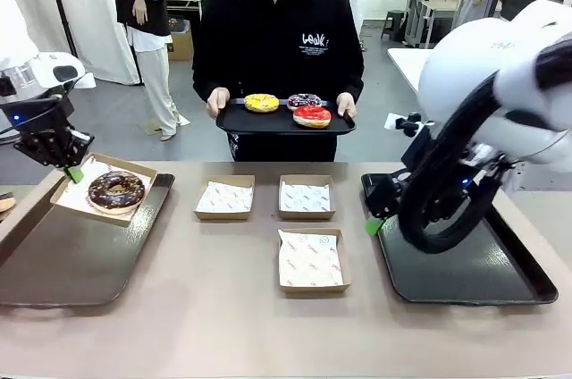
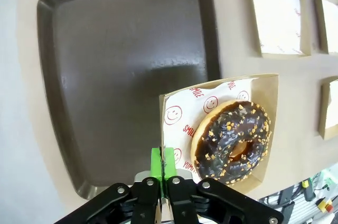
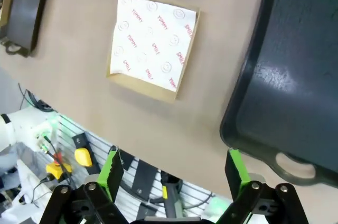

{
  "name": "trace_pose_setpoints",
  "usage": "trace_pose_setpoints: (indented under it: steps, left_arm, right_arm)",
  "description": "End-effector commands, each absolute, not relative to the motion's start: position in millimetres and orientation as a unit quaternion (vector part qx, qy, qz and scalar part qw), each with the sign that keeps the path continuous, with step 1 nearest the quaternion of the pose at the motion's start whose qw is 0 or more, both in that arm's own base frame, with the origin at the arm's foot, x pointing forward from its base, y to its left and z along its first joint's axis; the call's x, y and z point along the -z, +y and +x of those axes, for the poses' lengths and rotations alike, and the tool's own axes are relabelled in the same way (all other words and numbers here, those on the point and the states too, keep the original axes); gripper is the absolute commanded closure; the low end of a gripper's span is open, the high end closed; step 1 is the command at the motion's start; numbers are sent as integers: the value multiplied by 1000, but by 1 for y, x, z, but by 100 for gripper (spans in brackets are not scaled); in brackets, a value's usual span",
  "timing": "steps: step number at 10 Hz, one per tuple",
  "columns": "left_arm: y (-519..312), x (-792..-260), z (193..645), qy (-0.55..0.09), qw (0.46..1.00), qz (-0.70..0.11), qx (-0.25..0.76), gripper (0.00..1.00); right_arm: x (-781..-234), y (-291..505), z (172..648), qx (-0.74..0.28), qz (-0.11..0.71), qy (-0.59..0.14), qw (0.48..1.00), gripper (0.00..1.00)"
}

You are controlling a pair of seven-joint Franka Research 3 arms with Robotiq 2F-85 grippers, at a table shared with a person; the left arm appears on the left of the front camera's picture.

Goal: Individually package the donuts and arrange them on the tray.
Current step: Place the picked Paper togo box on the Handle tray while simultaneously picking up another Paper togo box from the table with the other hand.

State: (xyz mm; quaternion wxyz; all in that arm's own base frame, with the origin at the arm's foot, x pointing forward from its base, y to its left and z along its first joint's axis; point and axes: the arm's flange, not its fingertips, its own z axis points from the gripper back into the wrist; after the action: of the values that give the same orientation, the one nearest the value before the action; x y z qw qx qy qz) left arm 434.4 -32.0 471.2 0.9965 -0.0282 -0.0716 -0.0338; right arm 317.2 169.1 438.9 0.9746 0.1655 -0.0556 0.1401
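A chocolate donut (image 1: 115,190) with nut bits lies in a paper-lined cardboard box (image 1: 143,172). My left gripper (image 1: 75,172) is shut on that box's rim and holds it tilted well above the left black tray (image 1: 63,263). In the left wrist view the green pads (image 2: 157,161) pinch the box (image 2: 179,113) edge beside the donut (image 2: 231,142), over the tray (image 2: 127,65). A person holds a small black tray (image 1: 237,120) carrying a yellow donut (image 1: 262,103), a dark sprinkled donut (image 1: 304,99) and a red donut (image 1: 312,116). My right gripper (image 1: 375,223) (image 3: 171,167) stands open with nothing in it at the right tray's (image 1: 483,281) left edge.
Three lined cardboard boxes with nothing in them sit mid-table: two in a row (image 1: 224,197) (image 1: 306,197) and one nearer (image 1: 310,260), the nearer also in my right wrist (image 3: 153,44) view. The right tray's (image 3: 296,86) handle end lies close to the right fingers.
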Motion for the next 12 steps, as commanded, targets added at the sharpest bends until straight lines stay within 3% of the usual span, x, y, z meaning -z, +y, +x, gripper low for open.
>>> trace_pose_setpoints:
  steps: [1, 7, 12]
  left_arm:
    - [-45, -479, 434, -73, 996, -32, 35, 99]
    - [-43, -475, 434, -74, 996, -27, 45, 99]
    - [-24, -463, 429, -86, 995, -54, 21, 99]
  right_arm:
    - [-447, 160, 315, -144, 167, -56, 974, 0]
    - [-445, 165, 316, -139, 166, -62, 974, 0]
    - [-400, 236, 334, -65, 48, -93, 992, 0]
